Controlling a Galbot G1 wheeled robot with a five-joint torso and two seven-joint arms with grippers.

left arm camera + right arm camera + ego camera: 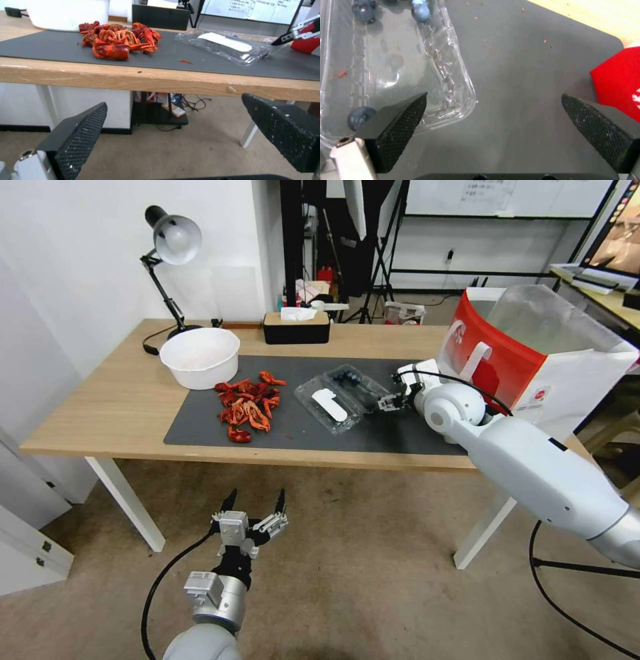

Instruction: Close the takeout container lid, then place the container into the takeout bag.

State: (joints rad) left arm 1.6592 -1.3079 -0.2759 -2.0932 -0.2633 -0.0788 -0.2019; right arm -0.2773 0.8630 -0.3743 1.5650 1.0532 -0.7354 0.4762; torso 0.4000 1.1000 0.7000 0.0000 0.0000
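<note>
Two hands in view. Right hand (389,401) low over the dark mat (200,430), fingers spread wide, nothing gripped; one fingertip (407,110) above the corner of the takeout container (341,397), the other fingertip (586,120) over bare mat on the side toward the takeout bag (533,353). Left hand (255,503) off the desk (100,407), below its front edge, over the floor (333,580), fingers likewise wide apart and empty.

Takeout container lying open and flat on the mat, directly in front of the right hand, both clear halves side by side. Lid (327,410) on the half farther from the right hand, a white oblong piece (330,404) resting in it; dark berries (360,117) in the half nearest the right hand. Not closed.

Takeout bag upright on the desk just behind and beside the right arm, red side facing the container, white handle (475,360) hanging down it, clear liner (547,320) open at the top. White graphic on the red side and a small red round mark on the white side: neither legible.

Beyond the container from the right hand: a heap of red crayfish (247,405) on the mat, then a white bowl (200,357). Desk lamp (170,247) and black tissue box (296,327) at the desk's back edge. Writing on the whiteboard (507,197) behind too small to read.
</note>
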